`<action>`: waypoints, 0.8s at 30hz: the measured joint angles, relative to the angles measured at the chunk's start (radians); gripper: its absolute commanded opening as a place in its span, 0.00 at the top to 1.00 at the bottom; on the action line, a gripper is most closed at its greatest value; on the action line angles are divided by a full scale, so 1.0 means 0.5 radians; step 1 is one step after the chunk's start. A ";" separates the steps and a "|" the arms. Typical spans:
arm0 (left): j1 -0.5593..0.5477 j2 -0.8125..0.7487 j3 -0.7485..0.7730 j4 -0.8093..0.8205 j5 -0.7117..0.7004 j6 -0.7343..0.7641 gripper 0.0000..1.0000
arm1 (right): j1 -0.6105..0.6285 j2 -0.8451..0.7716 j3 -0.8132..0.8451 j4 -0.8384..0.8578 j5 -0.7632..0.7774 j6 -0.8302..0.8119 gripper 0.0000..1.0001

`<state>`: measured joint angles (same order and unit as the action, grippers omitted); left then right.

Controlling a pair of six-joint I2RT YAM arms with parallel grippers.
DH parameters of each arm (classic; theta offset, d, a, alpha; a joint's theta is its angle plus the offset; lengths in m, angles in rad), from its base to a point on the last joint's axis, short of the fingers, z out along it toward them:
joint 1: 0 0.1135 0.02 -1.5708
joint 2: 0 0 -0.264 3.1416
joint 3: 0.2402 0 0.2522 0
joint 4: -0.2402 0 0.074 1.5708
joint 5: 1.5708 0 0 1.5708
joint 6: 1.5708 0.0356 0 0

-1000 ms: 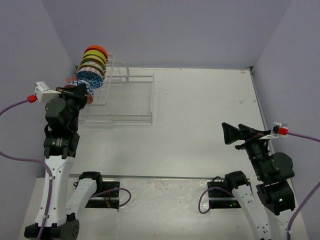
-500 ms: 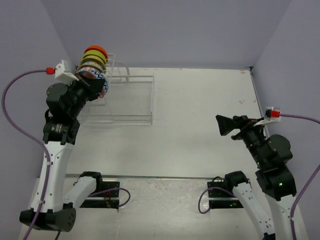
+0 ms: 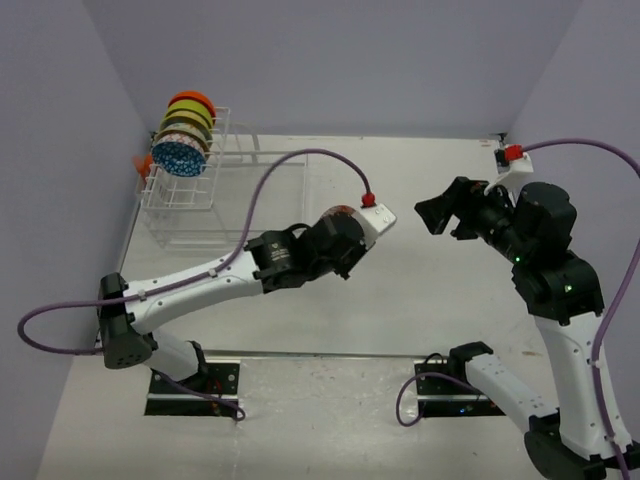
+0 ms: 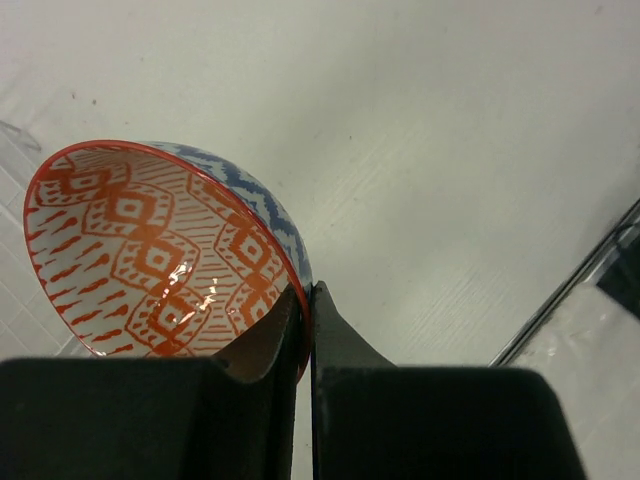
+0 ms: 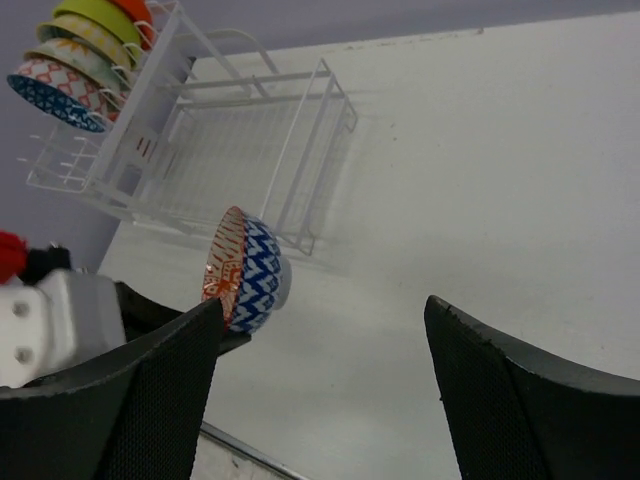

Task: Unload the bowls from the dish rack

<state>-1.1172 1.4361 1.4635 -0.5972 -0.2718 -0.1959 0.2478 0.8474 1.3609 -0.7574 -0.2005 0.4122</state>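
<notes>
The left gripper (image 4: pixel 305 300) is clamped on the rim of a red-and-blue patterned bowl (image 4: pixel 150 240) over the table (image 4: pixel 450 150). The right gripper (image 5: pixel 322 310) is spread wide, touching nothing. Half a second ago this bowl was at the dish rack (image 3: pixel 228 195) in the far left corner, where other bowls (image 3: pixel 183 135) stand; it is now mid-table.

Red-patterned bowl (image 4: pixel 160 250), blue zigzag outside, tilted on edge, rim clamped between the jaws of the left gripper (image 4: pixel 305 300). Other bowls (image 5: pixel 70 55) stand on edge in the gridded end of the white wire rack (image 5: pixel 250 150), well apart from both sets of jaws.
</notes>
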 measured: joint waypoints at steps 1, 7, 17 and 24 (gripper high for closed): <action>-0.050 0.050 -0.031 0.005 -0.050 0.062 1.00 | -0.001 0.018 0.005 -0.036 0.001 -0.019 0.20; -0.316 0.221 -0.306 0.071 0.006 0.495 1.00 | 0.048 0.137 -0.073 -0.278 -0.024 -0.127 0.26; -0.314 0.171 -0.392 0.290 0.641 1.088 1.00 | 0.520 0.436 -0.253 -0.405 -0.002 -0.212 0.29; -0.319 0.172 -0.341 0.217 0.730 1.241 1.00 | 0.681 0.629 -0.255 -0.488 0.234 -0.233 0.45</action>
<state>-1.2766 1.5219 1.2930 -0.4885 0.0933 0.4244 0.5880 1.1618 1.2335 -1.0012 -0.0834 0.2955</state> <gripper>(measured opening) 0.038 0.590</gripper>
